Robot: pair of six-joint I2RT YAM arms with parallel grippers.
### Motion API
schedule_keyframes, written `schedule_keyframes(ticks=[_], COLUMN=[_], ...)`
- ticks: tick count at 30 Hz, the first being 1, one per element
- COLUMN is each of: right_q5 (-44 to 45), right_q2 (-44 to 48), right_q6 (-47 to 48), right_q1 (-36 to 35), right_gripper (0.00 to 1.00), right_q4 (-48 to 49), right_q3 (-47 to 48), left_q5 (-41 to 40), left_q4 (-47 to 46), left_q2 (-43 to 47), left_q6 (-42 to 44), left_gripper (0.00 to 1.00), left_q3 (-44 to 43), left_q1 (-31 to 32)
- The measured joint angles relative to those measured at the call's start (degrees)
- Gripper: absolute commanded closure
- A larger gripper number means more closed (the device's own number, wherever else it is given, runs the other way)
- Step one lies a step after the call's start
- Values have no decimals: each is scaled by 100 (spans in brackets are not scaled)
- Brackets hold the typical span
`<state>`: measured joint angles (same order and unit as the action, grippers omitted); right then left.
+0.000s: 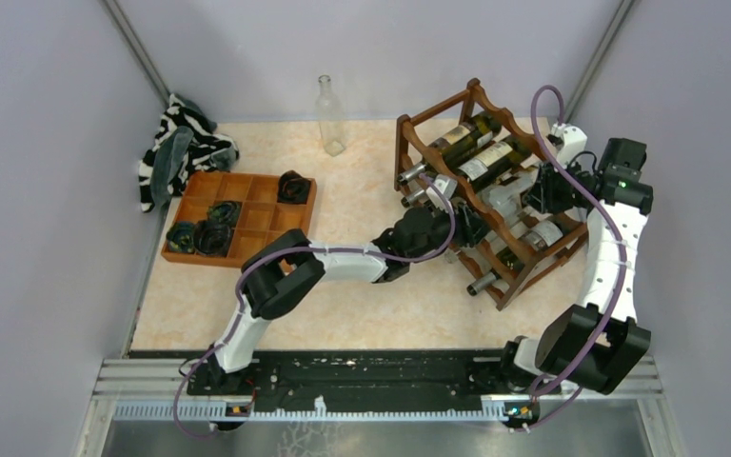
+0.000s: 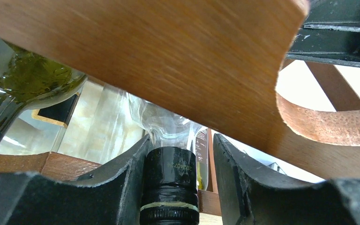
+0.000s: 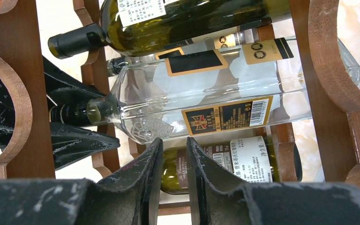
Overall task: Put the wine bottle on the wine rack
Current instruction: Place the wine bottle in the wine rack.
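Note:
The dark reddish-brown wine rack (image 1: 419,129) stands at the right of the table and holds several bottles. A clear wine bottle (image 3: 206,93) with a black cap (image 2: 168,183) and black-gold labels lies across a middle tier. My left gripper (image 1: 461,227) is at the rack's front, open around that cap (image 2: 180,145). Its left finger touches the cap; the right finger stands apart. It also shows in the right wrist view (image 3: 70,115). My right gripper (image 1: 533,195) is behind the rack by the bottle's body, with a narrow gap between its fingers (image 3: 174,145) and nothing in it.
Green bottles lie above (image 1: 471,133) and below (image 1: 523,243) the clear one. A rack rail (image 2: 168,56) is close over my left gripper. An empty glass bottle (image 1: 328,116) stands at the back. An orange-brown tray (image 1: 238,214) and a striped cloth (image 1: 181,143) are at the left.

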<state>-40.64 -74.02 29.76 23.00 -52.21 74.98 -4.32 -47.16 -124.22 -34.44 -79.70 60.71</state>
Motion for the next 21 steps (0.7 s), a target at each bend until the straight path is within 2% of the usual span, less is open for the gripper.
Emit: schedule_keyframes(ticks=[5, 21], right_q5=[-2, -4], right_q2=[0, 2], right_q6=[0, 2], right_q1=[0, 0], right_gripper=[75, 75], right_q4=[26, 33], right_q3=[-17, -37], left_q5=[-111, -562], left_q4=[-13, 2], left_q2=[-2, 101], left_q6=[173, 481], left_gripper=[41, 39], left_q3=[0, 79], left_q1=[44, 109])
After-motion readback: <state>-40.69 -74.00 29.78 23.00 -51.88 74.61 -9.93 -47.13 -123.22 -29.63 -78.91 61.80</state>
